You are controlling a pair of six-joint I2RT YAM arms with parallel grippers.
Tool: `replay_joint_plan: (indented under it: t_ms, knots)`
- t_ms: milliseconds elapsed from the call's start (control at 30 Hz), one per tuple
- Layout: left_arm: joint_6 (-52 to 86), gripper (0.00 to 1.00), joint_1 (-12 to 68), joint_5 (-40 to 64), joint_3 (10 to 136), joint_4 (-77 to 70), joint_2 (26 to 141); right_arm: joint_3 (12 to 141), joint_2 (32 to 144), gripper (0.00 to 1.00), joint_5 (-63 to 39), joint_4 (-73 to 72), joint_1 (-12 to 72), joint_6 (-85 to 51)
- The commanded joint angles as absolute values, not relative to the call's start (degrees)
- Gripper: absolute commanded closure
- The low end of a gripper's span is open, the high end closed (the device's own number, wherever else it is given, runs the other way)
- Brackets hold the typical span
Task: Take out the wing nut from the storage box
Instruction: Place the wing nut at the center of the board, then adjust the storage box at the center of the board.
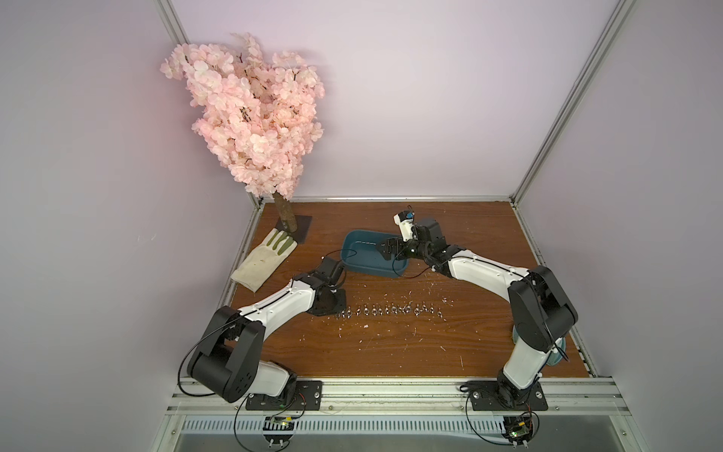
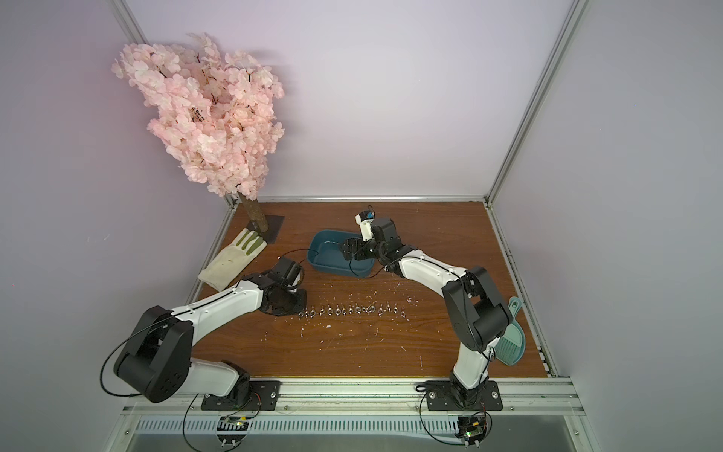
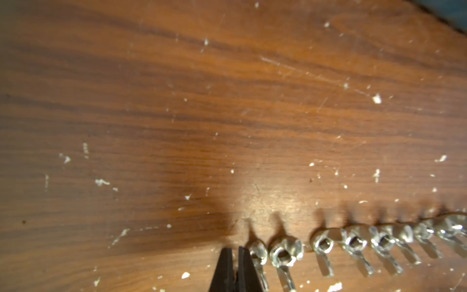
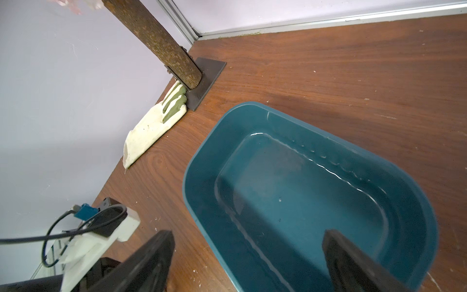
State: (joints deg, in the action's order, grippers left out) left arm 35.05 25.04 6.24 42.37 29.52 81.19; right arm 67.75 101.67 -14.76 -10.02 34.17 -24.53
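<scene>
Shallow dark teal storage box (image 4: pixel 222 141) (glossy, round-cornered) by wide-open, empty right gripper (image 4: pixel 247 233); left gripper (image 3: pixel 235 250) closed on a wing nut

Green ribbed item (image 2: pixel 510 346) — half behind the right arm (image 2: pixel 473 313); farthest wing nuts (image 3: pixel 451 227) blurred

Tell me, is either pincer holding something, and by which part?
The left pincer holds a wing nut in its fingertips. The left pincer is shut on it at the left end of the row of wing nuts; the right pincer is open above the box.

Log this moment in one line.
left tool: shut, beside wing nut row | right tool: open, hovering over storage box | no nut visible inside
</scene>
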Motion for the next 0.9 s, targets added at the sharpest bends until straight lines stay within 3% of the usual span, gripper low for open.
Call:
replay_joint_plan:
  t_ms: [0, 167, 300, 533, 633, 767, 833, 867]
  knots:
    - [35.4, 0.93, 25.6, 4.7, 41.9, 30.2, 81.8, 67.8, 99.1, 0.01, -13.9, -11.3, 34.4, -25.1]
    - [35.4, 0.89, 25.6, 4.1, 42.5, 30.2, 83.2, 67.9, 99.4, 0.01, -13.8, -10.8, 34.4, -25.1]
    - [35.2, 0.68, 25.6, 3.7, 43.3, 30.2, 83.5, 68.7, 99.8, 0.01, -12.1, -8.6, 34.4, -24.7]
    - [34.6, 0.62, 25.0, 3.4, 46.1, 30.8, 82.4, 72.3, 100.6, 0.01, -2.2, 1.2, 34.3, -24.8]
    - [33.7, 0.47, 23.0, 4.1, 48.8, 30.8, 81.5, 75.0, 101.8, 0.01, 5.5, 7.9, 34.2, -25.1]
    - [31.8, 0.17, 19.2, 5.2, 53.4, 30.9, 80.9, 77.0, 103.7, 0.01, 9.8, 12.8, 34.0, -25.5]
    - [30.5, 0.01, 18.1, 5.4, 55.6, 30.9, 81.3, 78.2, 105.5, 0.06, 10.5, 14.9, 34.0, -26.1]
    - [30.0, 0.01, 17.8, 5.4, 56.9, 30.9, 81.8, 79.1, 106.6, 0.09, 10.9, 16.1, 33.9, -26.7]
